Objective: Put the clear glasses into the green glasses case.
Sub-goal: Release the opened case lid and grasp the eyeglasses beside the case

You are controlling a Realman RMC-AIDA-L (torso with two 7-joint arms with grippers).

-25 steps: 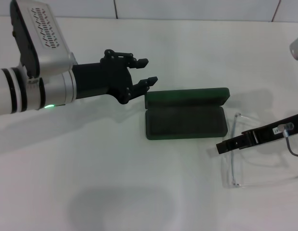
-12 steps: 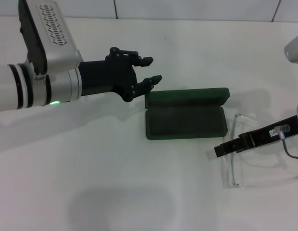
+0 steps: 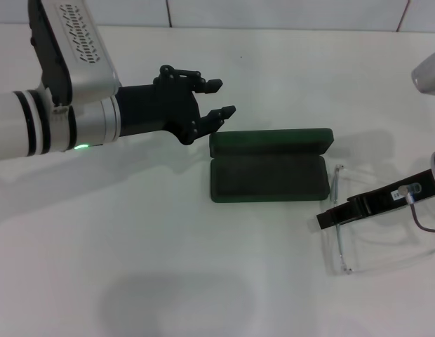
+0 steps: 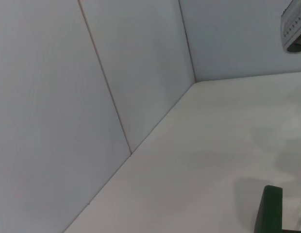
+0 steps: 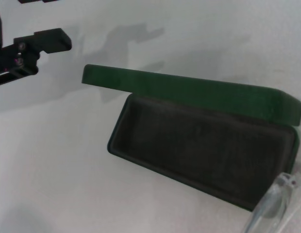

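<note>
The green glasses case (image 3: pixel 268 179) lies open at the table's middle, its lid (image 3: pixel 271 142) raised at the back and its dark lining (image 5: pixel 204 150) bare. A corner of the case (image 4: pixel 269 209) also shows in the left wrist view. My left gripper (image 3: pixel 219 98) hovers open just beyond the case's back left corner, apart from it. The clear glasses (image 3: pixel 342 235) sit to the right of the case, and my right gripper (image 3: pixel 323 218) reaches in from the right, closing on their front. One clear tip of the glasses (image 5: pixel 274 204) hangs beside the case's near end.
The white table (image 3: pixel 168 267) spreads to the front and left. A white panelled wall (image 4: pixel 68 97) runs along the table's back edge. The left gripper's black fingers (image 5: pixel 41 42) show beyond the case in the right wrist view.
My left arm has pushed a little forward toward the case's back left corner. The right gripper and the glasses have shifted slightly, the glasses turning as it closes.
</note>
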